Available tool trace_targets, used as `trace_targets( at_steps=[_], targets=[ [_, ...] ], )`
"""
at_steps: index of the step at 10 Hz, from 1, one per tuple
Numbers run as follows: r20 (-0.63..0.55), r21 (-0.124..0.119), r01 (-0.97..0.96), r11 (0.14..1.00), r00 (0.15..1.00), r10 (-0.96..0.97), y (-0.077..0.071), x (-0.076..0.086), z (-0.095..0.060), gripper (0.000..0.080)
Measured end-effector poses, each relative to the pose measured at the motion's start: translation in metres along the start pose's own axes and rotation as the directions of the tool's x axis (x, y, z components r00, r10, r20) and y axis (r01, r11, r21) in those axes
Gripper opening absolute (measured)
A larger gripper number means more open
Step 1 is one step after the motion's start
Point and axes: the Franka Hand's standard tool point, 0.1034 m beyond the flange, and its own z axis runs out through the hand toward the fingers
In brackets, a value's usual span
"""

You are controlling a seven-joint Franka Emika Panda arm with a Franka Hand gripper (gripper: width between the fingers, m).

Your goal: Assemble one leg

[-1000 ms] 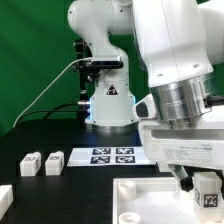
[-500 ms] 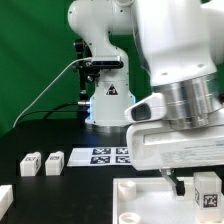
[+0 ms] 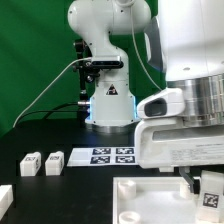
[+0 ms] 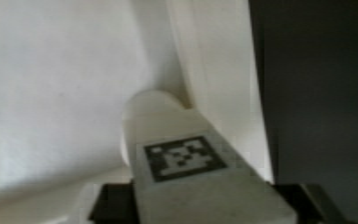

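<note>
Clearly, the leg (image 4: 186, 150) with its tag is clamped between the fingers of the gripper (image 3: 205, 185), above the white panel (image 3: 140, 200) at the exterior view's right. Two other legs (image 3: 42, 162) lie on the desk (image 3: 60, 140), near the marker board (image 3: 112, 155).

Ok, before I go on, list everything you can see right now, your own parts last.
leg in the jaws: one, white with a black-and-white tag, held over the panel at the exterior view's lower right.
loose legs: two, white with tags, side by side on the table at the exterior view's left; second one.
marker board: one, white with several tags, flat on the table ahead of the robot base.
panel: one, white with raised rims, at the bottom of the exterior view.
table: black.
backdrop: green.
arm: one, white.
</note>
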Motion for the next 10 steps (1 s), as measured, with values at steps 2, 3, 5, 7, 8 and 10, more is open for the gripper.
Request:
trace_targets(
  at_steps=[2,3,5,7,8,10],
  targets=[
    [0.003,0.004,-0.178,0.984,0.984,0.178,0.001,0.002,-0.001,0.03],
    [0.014,0.006,-0.308,0.951,0.951,0.308,0.002,0.004,-0.003,0.03],
    [0.026,0.003,-0.54,0.842,0.841,0.54,0.002,0.005,-0.003,0.03],
    [0.043,-0.008,-0.823,0.568,0.568,0.822,-0.001,0.001,0.001,0.03],
    [0.056,-0.004,-0.9,0.436,0.435,0.899,-0.003,0.001,0.003,0.03],
    [0.074,-0.022,-0.981,0.192,0.19,0.979,-0.005,0.0,0.009,0.03]
  ],
)
